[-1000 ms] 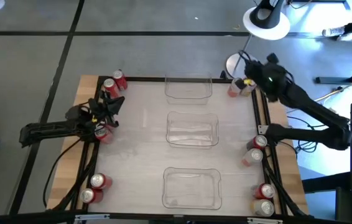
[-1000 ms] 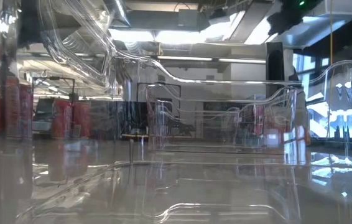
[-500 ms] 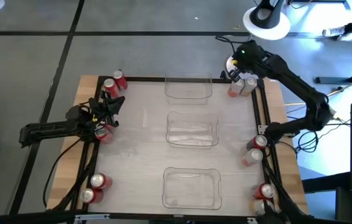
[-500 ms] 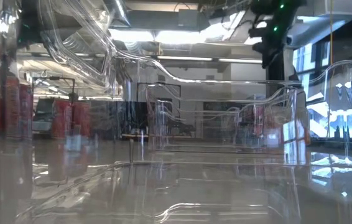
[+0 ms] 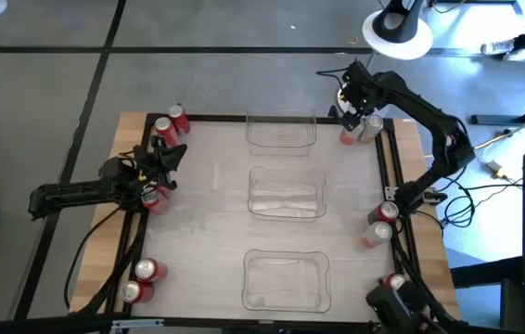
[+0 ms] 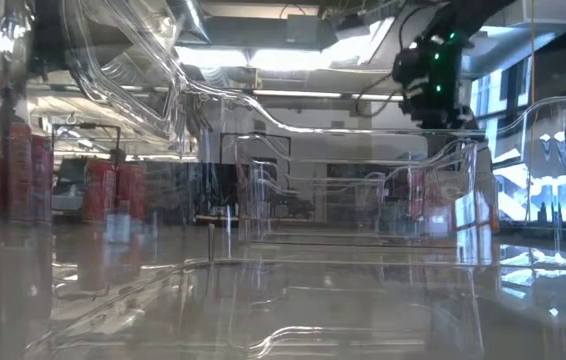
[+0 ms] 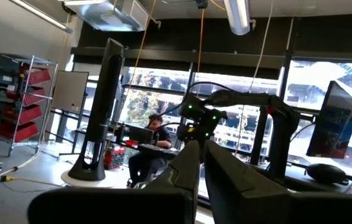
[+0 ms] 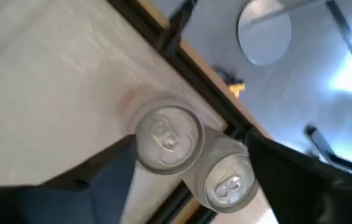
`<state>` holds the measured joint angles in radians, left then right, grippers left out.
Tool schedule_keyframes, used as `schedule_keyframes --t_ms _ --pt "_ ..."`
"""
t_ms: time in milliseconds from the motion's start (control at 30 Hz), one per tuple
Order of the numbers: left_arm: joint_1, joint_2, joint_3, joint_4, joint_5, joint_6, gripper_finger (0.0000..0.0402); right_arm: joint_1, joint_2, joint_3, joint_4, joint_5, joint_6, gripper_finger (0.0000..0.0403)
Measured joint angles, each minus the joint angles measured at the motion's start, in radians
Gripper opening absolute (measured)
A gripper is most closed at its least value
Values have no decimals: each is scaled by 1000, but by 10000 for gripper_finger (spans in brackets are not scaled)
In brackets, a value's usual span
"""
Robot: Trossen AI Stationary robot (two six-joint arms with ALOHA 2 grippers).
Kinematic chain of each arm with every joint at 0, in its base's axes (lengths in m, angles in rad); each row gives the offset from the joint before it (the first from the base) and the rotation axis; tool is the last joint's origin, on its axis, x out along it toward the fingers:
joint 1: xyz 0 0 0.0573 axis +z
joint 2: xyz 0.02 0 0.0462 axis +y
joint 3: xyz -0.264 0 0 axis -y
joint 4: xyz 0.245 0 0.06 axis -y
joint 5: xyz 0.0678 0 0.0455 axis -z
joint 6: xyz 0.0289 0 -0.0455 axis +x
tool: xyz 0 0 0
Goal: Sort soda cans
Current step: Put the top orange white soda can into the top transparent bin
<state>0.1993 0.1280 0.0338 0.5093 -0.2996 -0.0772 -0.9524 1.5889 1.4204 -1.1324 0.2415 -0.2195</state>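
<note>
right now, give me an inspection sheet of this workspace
surface: pale table with a dark frame, on wood.
job's things: soda cans in groups at the table's edges; one pair at the far right corner, both tops visible.
clutter: three clear trays in a row down the middle, nothing seen in them.
claws: right claw open above the far right pair, its fingers higher than the cans; left claw shut, at the left edge over a red can.
cables: some trail off the table's right side.
surroundings: a person sits at a desk beyond the table.
</note>
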Motion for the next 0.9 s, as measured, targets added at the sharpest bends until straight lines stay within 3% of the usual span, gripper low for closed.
schedule_keyframes --t_ms 200,500,633,900 --pt "0 0 0 -41 0 -29 17 3 37 0 10 39 -54 395" --pt "0 0 0 -59 0 -29 17 3 37 -10 10 63 -20 379" --pt "0 0 0 -60 0 -29 17 3 37 -51 51 -20 -37 379" --pt "0 0 0 -62 0 -31 17 2 37 -122 117 -33 -56 378"
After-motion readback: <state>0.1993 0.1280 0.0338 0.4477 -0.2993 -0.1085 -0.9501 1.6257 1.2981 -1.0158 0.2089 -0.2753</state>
